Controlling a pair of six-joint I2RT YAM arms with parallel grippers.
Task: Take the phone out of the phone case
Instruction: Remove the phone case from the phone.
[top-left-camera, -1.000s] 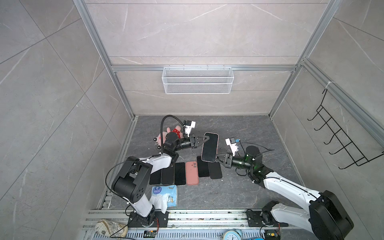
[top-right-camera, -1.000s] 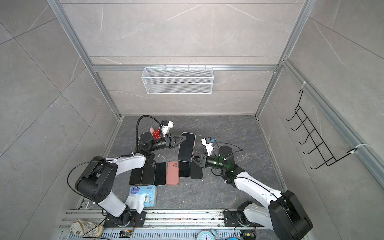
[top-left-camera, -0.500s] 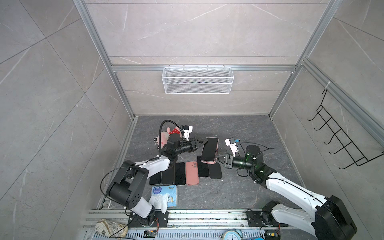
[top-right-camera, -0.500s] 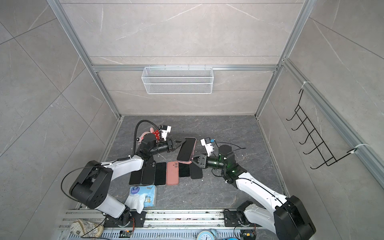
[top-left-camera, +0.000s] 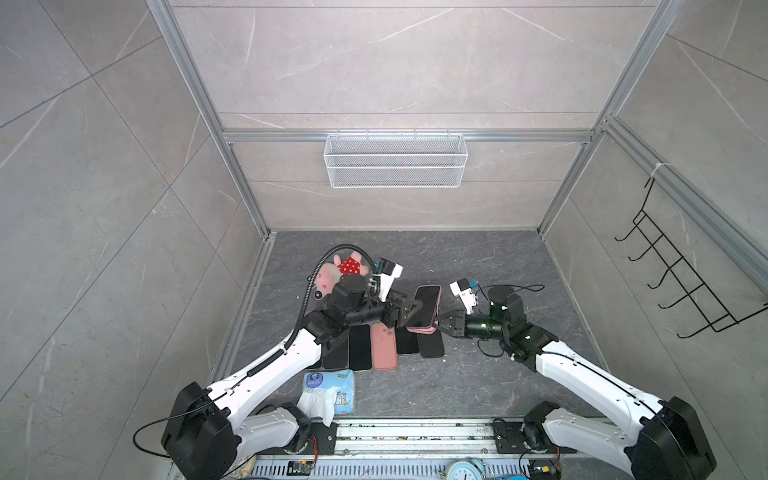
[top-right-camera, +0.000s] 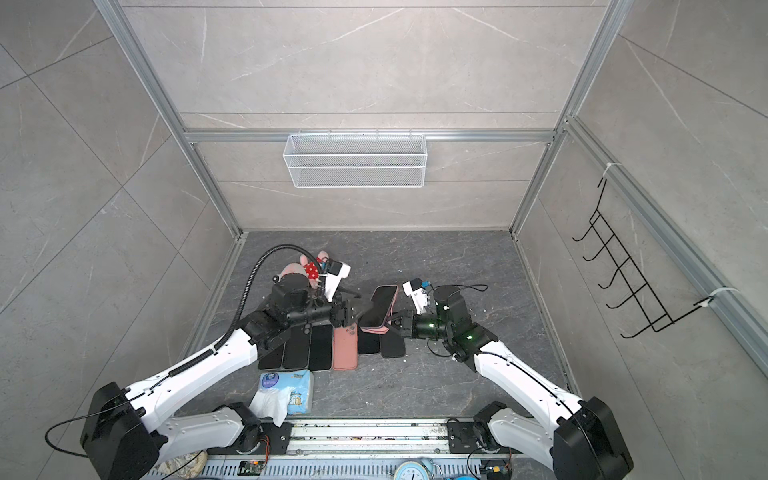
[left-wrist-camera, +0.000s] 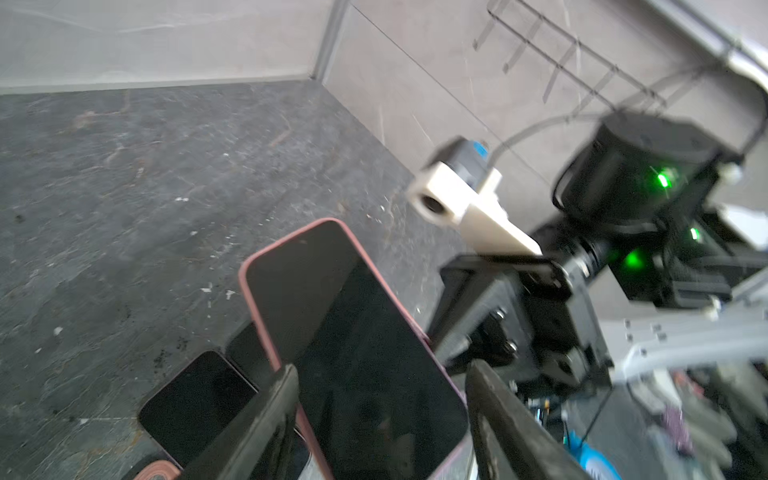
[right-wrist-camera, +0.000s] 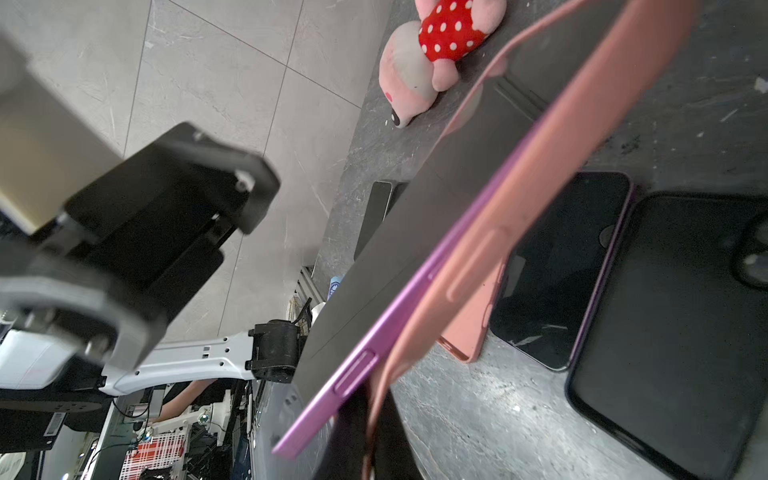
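Lowered and tipped flatter than a second ago, and let go on the left side: phone (top-left-camera: 427, 305) in pink phone case (top-left-camera: 422, 331), slanting above a row of dark phones (top-left-camera: 359, 347) flat on the grey floor (top-left-camera: 478, 374). Pinched at the case's lower end by the right gripper (top-left-camera: 438, 322), jaws closed. Flanked by the left gripper (top-left-camera: 409, 309), jaws spread either side of the screen; contact unclear. In the right wrist view, purple side of the phone bared above the case along one long edge.

Phone (left-wrist-camera: 353, 353) cropped at frame edge, right arm (left-wrist-camera: 636, 174) blurred, plush toy (top-left-camera: 347, 266) seemingly half-hidden
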